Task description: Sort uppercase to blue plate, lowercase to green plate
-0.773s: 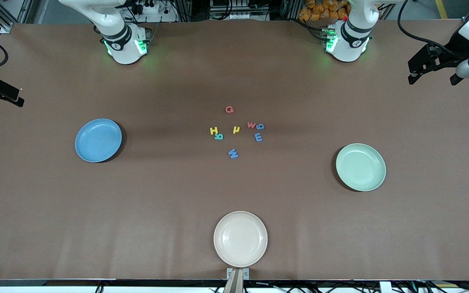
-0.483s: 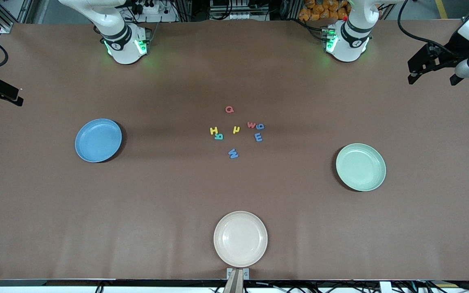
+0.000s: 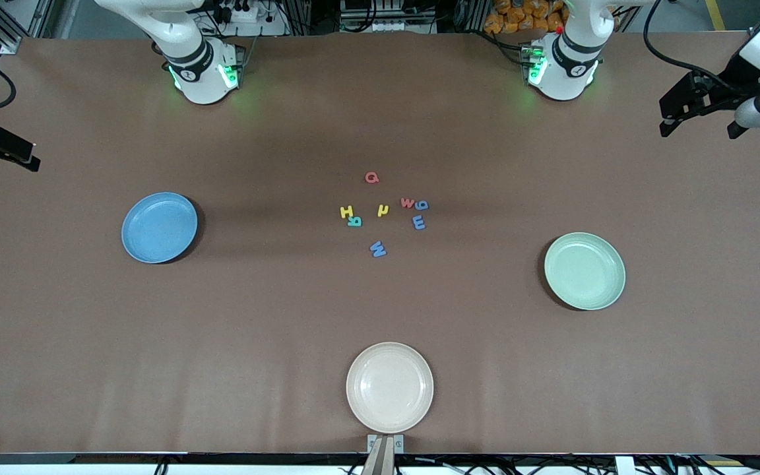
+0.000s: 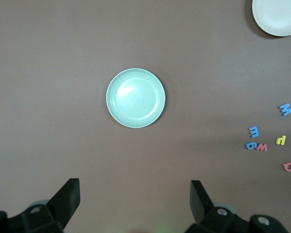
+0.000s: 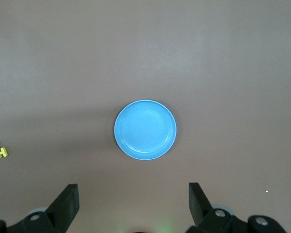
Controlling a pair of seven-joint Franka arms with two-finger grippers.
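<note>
Both tools, left tool (image 4: 135, 201) and right tool (image 5: 133, 203), stay spread wide and empty; nothing on the table has shifted.

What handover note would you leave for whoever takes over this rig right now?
Left gripper: open, empty, high over the table's left-arm end.
Right gripper: open, empty, high over the right-arm end.
All eight letters lie mid-table: red Q, yellow H, teal R, blue W, yellow h, red w, blue g, blue E-like letter.
Blue plate, green plate: nothing in them.
Done: nothing. Left: all sorting.
</note>
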